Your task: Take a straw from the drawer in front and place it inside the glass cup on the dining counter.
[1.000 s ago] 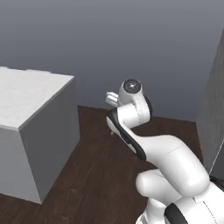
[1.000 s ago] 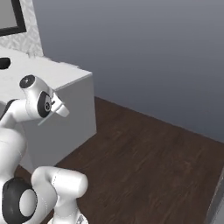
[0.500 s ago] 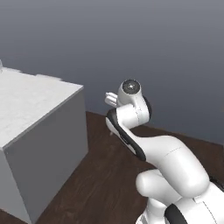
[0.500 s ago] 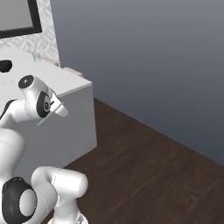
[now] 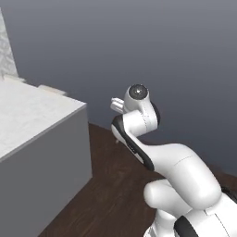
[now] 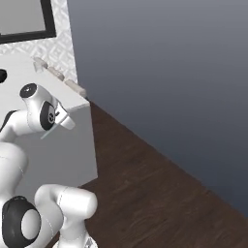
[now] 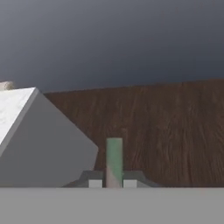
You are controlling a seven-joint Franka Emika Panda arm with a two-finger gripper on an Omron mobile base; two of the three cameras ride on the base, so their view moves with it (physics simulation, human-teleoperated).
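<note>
My gripper [image 7: 113, 182] is shut on the straw [image 7: 114, 160], a pale green stick that rises between the two dark finger tips in the hand view. From the right base view the gripper [image 6: 66, 122] is held high beside the arm's wrist, and the straw [image 6: 50, 131] slants down from it as a thin line. The white marble dining counter [image 5: 28, 113] stands to the left, its corner close to the hand [image 7: 17, 109]. The glass cup shows faintly at the counter's far edge, and the drawer is out of view.
Dark wooden floor [image 6: 160, 184] stretches ahead to a plain grey wall [image 6: 169, 63]. Beige stool tops [image 6: 55, 73] line the counter's far edge. A dark object [image 6: 2, 75] lies on the counter, and a black-framed panel [image 6: 29, 19] hangs on a patterned wall.
The whole picture has shifted as the base drives: the counter now looms closer and further right in the left base view. The arm keeps its pose, still gripping the straw.
</note>
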